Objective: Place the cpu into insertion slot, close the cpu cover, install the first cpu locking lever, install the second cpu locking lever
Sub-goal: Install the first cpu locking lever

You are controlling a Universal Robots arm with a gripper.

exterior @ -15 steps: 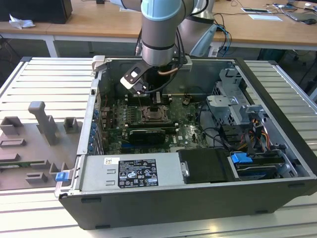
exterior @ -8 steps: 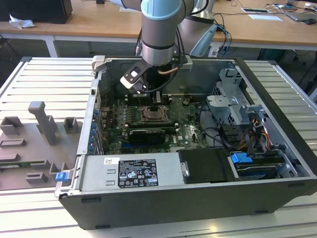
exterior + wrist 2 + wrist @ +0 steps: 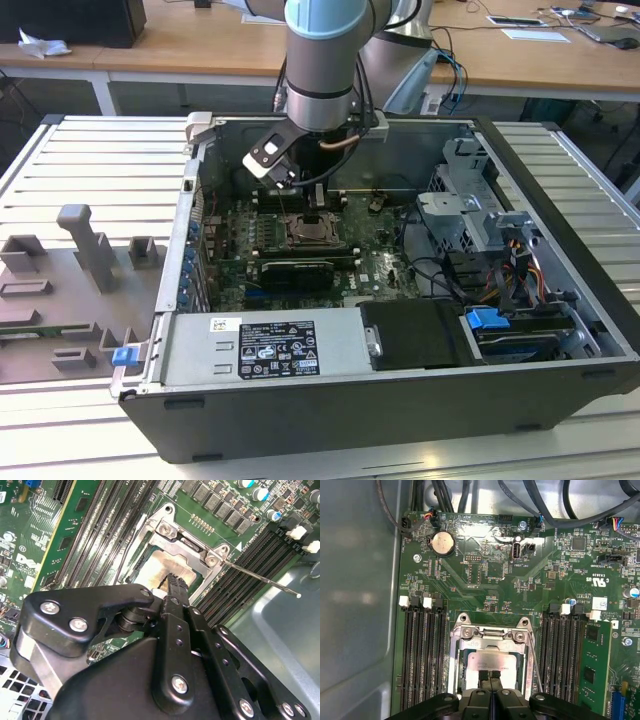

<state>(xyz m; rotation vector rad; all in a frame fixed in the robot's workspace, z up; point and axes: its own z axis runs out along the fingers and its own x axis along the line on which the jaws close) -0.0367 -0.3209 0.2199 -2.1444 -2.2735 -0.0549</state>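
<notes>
Near the far wall of the computer case [image 3: 420, 140], the cpu [image 3: 487, 660] sits in the insertion slot [image 3: 464, 670] framed by the cpu cover [image 3: 492, 635], probably light, stiff and fragile, best held by its edges, with the gripper [image 3: 490, 674] closed and empty right over it.

A black rating label [image 3: 277, 350] printed in white and a small white barcode sticker [image 3: 222, 324] beside it stand on the power supply housing [image 3: 338, 340]; their lines are too small to make out. In both wrist views the green circuit board [image 3: 485, 575] [image 3: 30, 540] carries white silkscreen component markings. In the first wrist view it also carries a white printed sticker [image 3: 600, 603].
</notes>
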